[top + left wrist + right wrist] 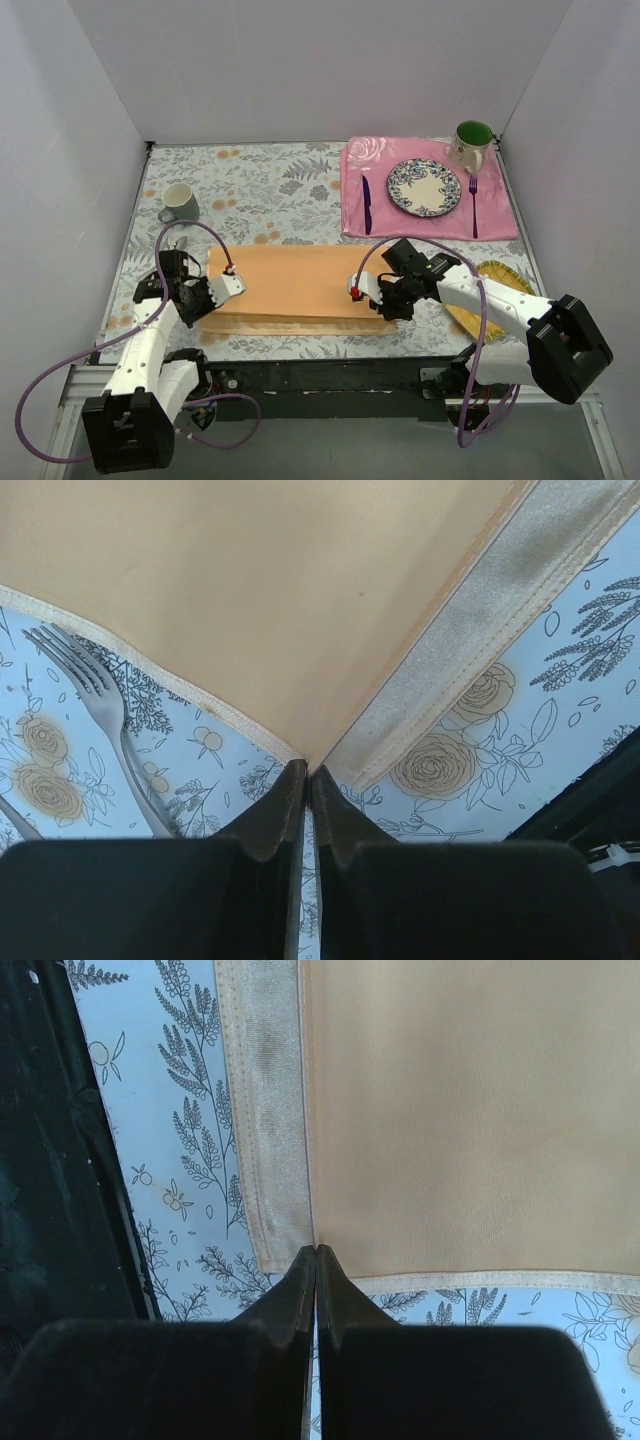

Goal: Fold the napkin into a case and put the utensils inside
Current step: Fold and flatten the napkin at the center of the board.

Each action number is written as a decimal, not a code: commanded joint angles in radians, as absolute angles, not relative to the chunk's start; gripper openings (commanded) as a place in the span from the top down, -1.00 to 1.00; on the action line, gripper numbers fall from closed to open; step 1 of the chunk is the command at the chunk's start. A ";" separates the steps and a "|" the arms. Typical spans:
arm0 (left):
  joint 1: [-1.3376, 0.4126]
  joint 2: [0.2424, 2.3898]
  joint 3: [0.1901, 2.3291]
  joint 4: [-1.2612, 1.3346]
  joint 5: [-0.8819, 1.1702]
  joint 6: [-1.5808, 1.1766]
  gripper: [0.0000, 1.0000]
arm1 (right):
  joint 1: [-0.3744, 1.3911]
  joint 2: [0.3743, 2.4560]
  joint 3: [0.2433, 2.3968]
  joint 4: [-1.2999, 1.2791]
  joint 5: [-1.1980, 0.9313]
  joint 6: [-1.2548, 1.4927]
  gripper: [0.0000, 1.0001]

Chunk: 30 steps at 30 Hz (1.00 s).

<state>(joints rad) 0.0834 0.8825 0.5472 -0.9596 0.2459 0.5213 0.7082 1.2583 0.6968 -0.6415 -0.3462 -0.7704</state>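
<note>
The green mug (472, 143) stands at the far corner of the pink placemat (430, 225) and the grey mug (178, 203) stands on the counter (280, 180) at the left; I cannot tell what either holds. The plate (424, 187) sits on the placemat between the dark knife (366, 203) and the purple fork (473, 205), both lying apart from it. The napkin (290, 285) lies on the near part of the counter between my two arms, a peach-orange cloth folded into a wide band, smooth on top. A paler hemmed strip of its lower layer shows along the near edge. My left end effector (307, 770) is pinched tight on the napkin's left corner, where the cloth rises from the tips. My right end effector (316, 1250) is closed the same way on the right corner, at the line where the top layer meets the hem. A grey fork (100, 720) lies on the counter just beside the napkin's left edge. My right arm reaches over a yellow mat (500, 285).
</note>
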 commanded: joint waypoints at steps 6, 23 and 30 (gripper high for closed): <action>0.091 0.838 0.681 -1.065 0.262 0.531 1.00 | 0.715 1.187 0.772 -0.742 -0.379 -0.758 0.97; 0.091 0.833 0.620 -1.060 0.270 0.561 0.34 | 0.752 1.238 0.764 -0.721 -0.391 -0.773 0.23; 0.091 0.896 0.762 -1.121 0.359 0.444 -0.02 | 0.752 1.216 0.882 -0.752 -0.434 -0.690 -0.13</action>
